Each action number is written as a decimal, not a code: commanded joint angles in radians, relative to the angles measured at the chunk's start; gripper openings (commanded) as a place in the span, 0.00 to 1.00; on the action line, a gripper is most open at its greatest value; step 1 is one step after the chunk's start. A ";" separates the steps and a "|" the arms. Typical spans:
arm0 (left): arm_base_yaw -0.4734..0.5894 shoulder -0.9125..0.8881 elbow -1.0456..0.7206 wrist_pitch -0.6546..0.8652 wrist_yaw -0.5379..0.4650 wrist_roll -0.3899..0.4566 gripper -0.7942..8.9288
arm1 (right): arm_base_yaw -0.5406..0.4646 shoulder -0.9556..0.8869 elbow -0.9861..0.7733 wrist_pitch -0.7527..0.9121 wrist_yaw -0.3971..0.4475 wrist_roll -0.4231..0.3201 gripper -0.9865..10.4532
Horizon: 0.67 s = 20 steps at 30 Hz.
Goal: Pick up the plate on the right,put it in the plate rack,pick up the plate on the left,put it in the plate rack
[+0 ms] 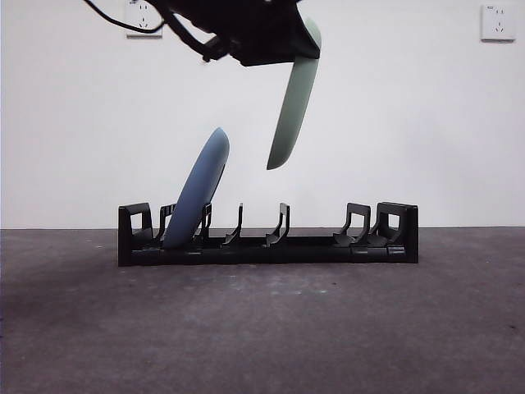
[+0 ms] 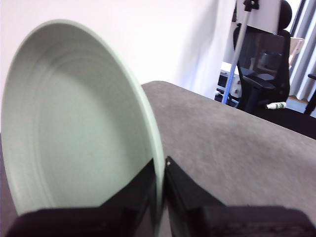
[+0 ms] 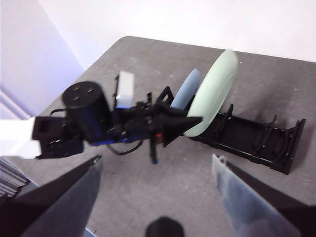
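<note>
Dark grey table (image 1: 262, 328), apparently felt-covered, bearing the plate rack (image 1: 271, 246).

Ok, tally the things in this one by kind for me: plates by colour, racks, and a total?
Blue plate, leaning in the plate rack: 1
Green plate, held above the rack by the left gripper: 1
Plate rack: 1
Total: 3

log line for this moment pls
left pincer: shut on green plate, above plate rack | blue plate: leaning in rack | right pincer: open, back
</note>
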 commanded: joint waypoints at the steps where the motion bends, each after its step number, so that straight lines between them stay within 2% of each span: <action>1: 0.014 0.049 0.042 0.005 -0.004 -0.003 0.07 | 0.002 -0.002 -0.006 -0.023 -0.006 -0.008 0.42; 5: 0.025 0.105 0.061 0.007 -0.068 -0.003 0.07 | 0.002 -0.002 -0.006 -0.023 -0.006 -0.008 0.42; 20: 0.061 0.235 0.061 0.004 -0.072 0.005 0.07 | 0.002 0.001 -0.014 -0.023 -0.006 -0.023 0.42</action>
